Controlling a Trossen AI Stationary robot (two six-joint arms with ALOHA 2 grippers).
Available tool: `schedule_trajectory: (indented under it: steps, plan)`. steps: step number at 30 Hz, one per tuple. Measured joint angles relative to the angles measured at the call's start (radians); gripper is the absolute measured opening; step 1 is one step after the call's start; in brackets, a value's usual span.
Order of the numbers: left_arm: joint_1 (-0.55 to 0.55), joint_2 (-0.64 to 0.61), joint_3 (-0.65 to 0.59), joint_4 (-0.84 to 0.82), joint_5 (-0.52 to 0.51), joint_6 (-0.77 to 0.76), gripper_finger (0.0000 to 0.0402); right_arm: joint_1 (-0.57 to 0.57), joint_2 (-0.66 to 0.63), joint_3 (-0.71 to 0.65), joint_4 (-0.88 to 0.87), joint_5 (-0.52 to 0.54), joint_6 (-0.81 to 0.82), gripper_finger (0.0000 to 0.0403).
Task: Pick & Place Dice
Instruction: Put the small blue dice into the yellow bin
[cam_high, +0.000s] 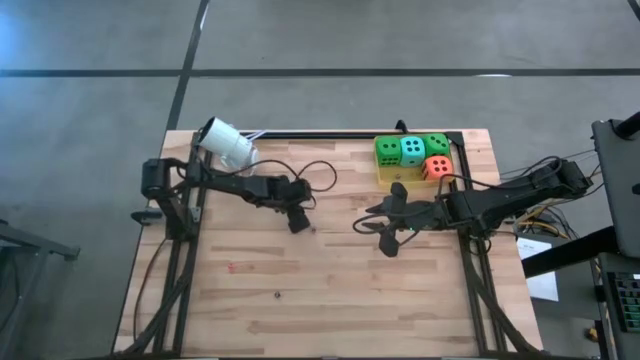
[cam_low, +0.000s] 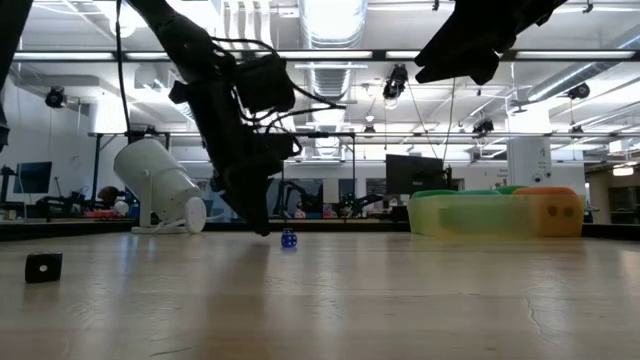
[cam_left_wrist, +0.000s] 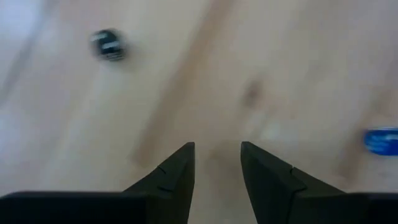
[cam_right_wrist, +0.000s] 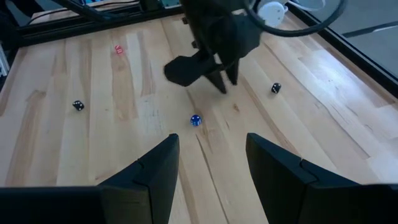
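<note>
Four big soft dice, two green (cam_high: 388, 150), one teal (cam_high: 412, 150) and one orange-red (cam_high: 437, 167), sit together in a yellowish tray (cam_high: 384, 174) at the table's far right. In the low view the tray (cam_low: 470, 214) partly hides all but the orange die (cam_low: 560, 210). My left gripper (cam_high: 298, 222) points down at the table's middle, slightly open, just above the wood (cam_left_wrist: 217, 146). My right gripper (cam_high: 386, 222) hovers partly open to the right of it, on the near side of the tray (cam_right_wrist: 211, 137). Neither gripper touches a die.
Tiny dice lie scattered on the wood: a blue one (cam_right_wrist: 195, 120) between the grippers, near the left gripper's fingertips (cam_low: 288, 238), two black ones (cam_right_wrist: 78, 105) (cam_right_wrist: 275, 88) and a red one (cam_right_wrist: 119, 50). A white cylindrical device (cam_high: 225, 143) stands at the far left edge.
</note>
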Motion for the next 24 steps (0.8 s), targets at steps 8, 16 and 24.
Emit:
schedule_trajectory:
  steps: [8, 16, 24]
  plan:
    - [-0.119, 0.000, 0.000, 0.009, 0.068, 0.001, 0.0135, 0.000, 0.000, 0.000, 0.000, 0.000, 0.000, 0.0183]
    - [-0.151, 0.013, 0.000, 0.072, 0.084, -0.031, 0.0135, 0.000, 0.000, 0.000, 0.000, 0.000, -0.001, 0.0183]
    - [-0.153, 0.064, 0.002, 0.127, 0.099, -0.030, 0.0135, 0.000, 0.000, 0.000, 0.000, 0.000, -0.001, 0.0183]
